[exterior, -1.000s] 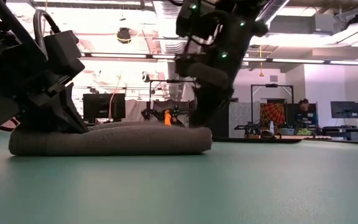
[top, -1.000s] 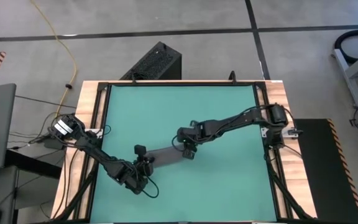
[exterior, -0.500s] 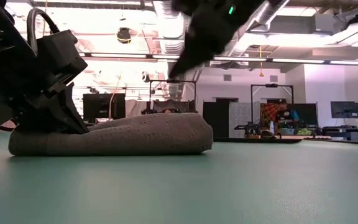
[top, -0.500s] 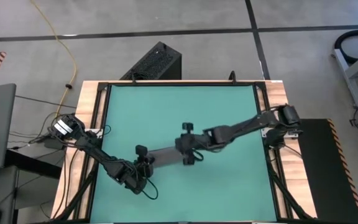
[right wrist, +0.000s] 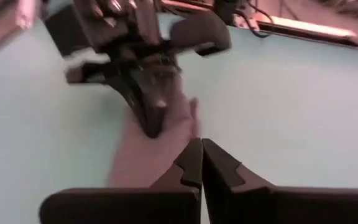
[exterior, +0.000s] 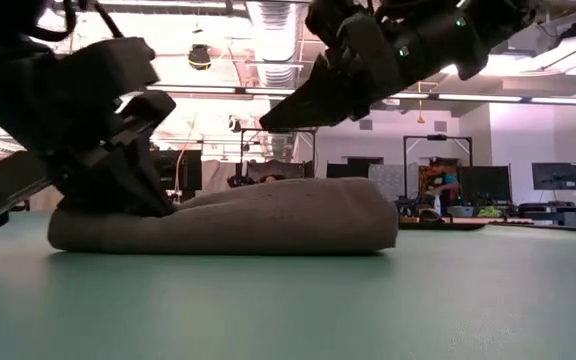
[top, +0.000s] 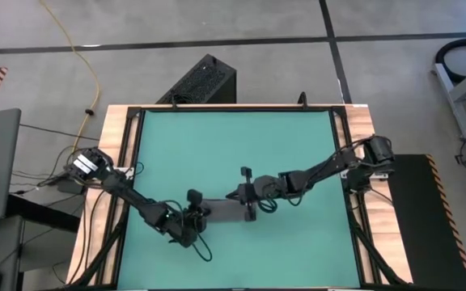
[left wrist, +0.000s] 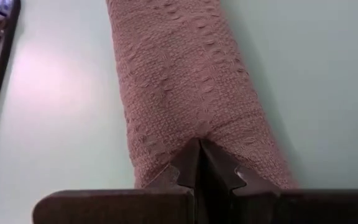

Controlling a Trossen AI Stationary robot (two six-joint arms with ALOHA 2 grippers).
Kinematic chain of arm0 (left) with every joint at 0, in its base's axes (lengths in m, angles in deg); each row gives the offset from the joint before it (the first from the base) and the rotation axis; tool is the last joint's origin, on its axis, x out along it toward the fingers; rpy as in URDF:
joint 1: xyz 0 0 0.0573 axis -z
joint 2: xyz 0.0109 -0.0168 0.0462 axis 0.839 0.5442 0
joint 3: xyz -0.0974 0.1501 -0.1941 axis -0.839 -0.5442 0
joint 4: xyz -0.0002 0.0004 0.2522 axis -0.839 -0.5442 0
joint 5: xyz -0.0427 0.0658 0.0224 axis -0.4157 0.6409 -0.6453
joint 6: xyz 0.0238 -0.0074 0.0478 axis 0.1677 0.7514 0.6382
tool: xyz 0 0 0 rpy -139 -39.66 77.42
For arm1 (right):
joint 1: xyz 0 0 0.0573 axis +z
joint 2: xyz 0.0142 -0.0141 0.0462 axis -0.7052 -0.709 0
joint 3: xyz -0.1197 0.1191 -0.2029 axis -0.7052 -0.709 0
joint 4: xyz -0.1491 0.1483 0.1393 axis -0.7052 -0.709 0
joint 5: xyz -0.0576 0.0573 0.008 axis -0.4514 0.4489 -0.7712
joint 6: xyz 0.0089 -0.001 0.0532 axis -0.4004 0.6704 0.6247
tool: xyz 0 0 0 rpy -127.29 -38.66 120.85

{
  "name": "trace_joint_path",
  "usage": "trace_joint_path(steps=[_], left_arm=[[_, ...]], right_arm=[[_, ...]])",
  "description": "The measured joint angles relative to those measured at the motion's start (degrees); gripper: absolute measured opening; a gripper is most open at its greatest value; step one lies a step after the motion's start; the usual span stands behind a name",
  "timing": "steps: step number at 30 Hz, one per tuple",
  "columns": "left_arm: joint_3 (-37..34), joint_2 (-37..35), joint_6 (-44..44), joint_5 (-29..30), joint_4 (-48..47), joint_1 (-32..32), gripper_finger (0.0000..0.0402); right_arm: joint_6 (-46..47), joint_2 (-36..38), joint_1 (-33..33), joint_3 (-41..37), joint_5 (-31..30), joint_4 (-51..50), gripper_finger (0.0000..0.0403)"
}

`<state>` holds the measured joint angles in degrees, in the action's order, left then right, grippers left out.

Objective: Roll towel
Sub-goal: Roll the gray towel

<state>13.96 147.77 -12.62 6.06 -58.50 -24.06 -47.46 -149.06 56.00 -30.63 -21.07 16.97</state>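
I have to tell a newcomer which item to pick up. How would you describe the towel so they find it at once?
Look at the green mat covering the table. Near its front middle, between the two dark grippers, lies the towel: a short, dark grey roll of knobbly fabric. It is the only soft thing on the mat.

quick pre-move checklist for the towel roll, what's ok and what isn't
1. Towel lies as one long roll on the green mat: ok.
2. Left tool shut, tips pressed into one end of the roll: ok.
3. Right tool shut, nothing between its fingers: ok.
4. Right tool clear of the cloth: ok in the low view, where it hangs above the roll.
5. Roll tight along its whole length: cannot tell.
6. White label tag tucked in: cannot tell, not visible.
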Motion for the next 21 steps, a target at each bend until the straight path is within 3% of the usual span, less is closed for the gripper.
trace_joint_path(steps=[6, 10, 21], left_arm=[[-0.02, 0.06, 1.81, -0.93, 2.84, -2.07, 0.0], [-0.04, 0.08, 3.67, -2.04, 5.31, -3.26, 0.0], [-0.02, 0.06, 4.32, -2.62, 7.11, -4.11, 0.0]], right_arm=[[2.02, 0.09, 2.91, 0.11, 0.1, -0.95, 0.0016], [1.88, 0.15, 4.44, -0.9, -4.41, -3.57, 0.0009], [7.9, 0.09, 4.46, -10.0, -6.21, 11.34, 0.0016]])
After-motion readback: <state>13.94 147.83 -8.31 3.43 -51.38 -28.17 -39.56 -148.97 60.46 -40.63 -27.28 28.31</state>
